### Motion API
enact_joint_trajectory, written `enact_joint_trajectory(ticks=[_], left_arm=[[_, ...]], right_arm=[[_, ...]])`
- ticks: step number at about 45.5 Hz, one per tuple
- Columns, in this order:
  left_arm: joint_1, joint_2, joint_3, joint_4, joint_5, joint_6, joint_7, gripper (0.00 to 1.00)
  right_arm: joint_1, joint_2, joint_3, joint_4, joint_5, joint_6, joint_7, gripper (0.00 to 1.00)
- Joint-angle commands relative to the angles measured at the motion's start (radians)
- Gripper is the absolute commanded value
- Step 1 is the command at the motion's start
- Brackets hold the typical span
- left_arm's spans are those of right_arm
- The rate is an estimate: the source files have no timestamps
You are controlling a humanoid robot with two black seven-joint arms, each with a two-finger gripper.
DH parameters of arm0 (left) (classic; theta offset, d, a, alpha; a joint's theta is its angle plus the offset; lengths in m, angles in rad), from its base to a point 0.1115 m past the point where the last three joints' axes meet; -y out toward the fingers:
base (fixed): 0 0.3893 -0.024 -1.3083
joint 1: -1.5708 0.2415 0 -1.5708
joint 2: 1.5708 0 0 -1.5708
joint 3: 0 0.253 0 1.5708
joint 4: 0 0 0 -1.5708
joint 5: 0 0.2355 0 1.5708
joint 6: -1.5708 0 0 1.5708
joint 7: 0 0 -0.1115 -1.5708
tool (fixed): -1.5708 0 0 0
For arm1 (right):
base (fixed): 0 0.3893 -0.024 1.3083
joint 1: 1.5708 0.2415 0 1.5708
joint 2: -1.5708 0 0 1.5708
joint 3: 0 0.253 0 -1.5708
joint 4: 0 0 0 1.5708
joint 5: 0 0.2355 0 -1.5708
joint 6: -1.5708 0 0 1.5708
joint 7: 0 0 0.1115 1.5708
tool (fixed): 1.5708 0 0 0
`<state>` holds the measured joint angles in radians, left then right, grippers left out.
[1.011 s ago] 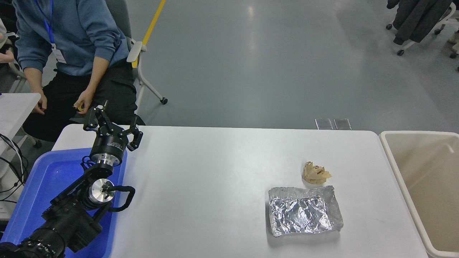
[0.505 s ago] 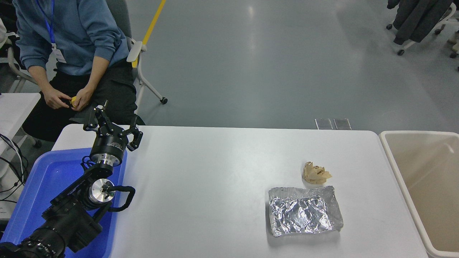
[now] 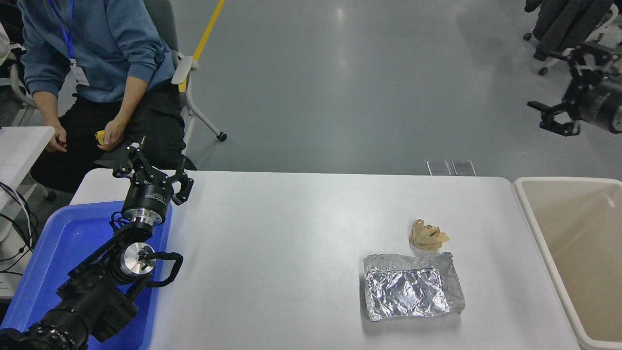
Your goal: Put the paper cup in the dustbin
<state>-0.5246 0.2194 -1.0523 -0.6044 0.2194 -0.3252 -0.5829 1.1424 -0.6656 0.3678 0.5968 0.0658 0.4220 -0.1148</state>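
Observation:
The paper cup is in view on the table, not in either gripper. The beige dustbin (image 3: 545,253) stands at the table's right end, open-topped, and what I see of its inside holds nothing. My right gripper (image 3: 546,80) comes in from the right edge, high above the floor beyond the dustbin's far side, open and holding nothing. My left gripper (image 3: 153,170) is parked at the lower left over the blue tray's far corner, open and empty.
The crumpled brown paper cup (image 3: 427,235) and a crinkled silver foil tray (image 3: 413,286) lie on the white table (image 3: 291,233) at the right. A blue tray (image 3: 63,243) sits at the left edge. A person (image 3: 92,53) sits at the far left.
My right gripper has come into view at the upper right edge; it was out of view before. The person's hands have shifted. The left arm has not moved.

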Motion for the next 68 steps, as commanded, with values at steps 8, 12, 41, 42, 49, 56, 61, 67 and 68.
enact_joint_trajectory(ticks=[8, 12, 41, 42, 49, 56, 61, 67, 68], left_arm=[[0.000, 0.000, 0.000, 0.000, 0.000, 0.000, 0.000, 1.00], [0.000, 0.000, 0.000, 0.000, 0.000, 0.000, 0.000, 1.00], [0.000, 0.000, 0.000, 0.000, 0.000, 0.000, 0.000, 1.00], [0.000, 0.000, 0.000, 0.000, 0.000, 0.000, 0.000, 1.00], [0.000, 0.000, 0.000, 0.000, 0.000, 0.000, 0.000, 1.00], [0.000, 0.000, 0.000, 0.000, 0.000, 0.000, 0.000, 1.00], [0.000, 0.000, 0.000, 0.000, 0.000, 0.000, 0.000, 1.00], [0.000, 0.000, 0.000, 0.000, 0.000, 0.000, 0.000, 1.00], [0.000, 0.000, 0.000, 0.000, 0.000, 0.000, 0.000, 1.00]], right_arm=[[0.005, 0.198, 0.019, 0.037, -0.053, -0.025, 0.029, 0.99], [0.005, 0.250, 0.019, -0.008, -0.070, -0.038, 0.058, 0.99], [-0.050, 0.435, -0.016, -0.330, -0.084, -0.118, 0.152, 0.99], [-0.052, 0.443, -0.015, -0.331, -0.083, -0.132, 0.153, 0.99], [-0.055, 0.494, 0.000, -0.328, -0.081, -0.229, 0.155, 0.99], [-0.053, 0.527, 0.000, -0.325, -0.081, -0.229, 0.155, 0.99], [-0.050, 0.549, 0.000, -0.324, -0.081, -0.227, 0.155, 0.99], [-0.047, 0.569, -0.003, -0.325, -0.081, -0.227, 0.153, 0.99], [-0.047, 0.570, -0.003, -0.325, -0.081, -0.227, 0.153, 0.99]])
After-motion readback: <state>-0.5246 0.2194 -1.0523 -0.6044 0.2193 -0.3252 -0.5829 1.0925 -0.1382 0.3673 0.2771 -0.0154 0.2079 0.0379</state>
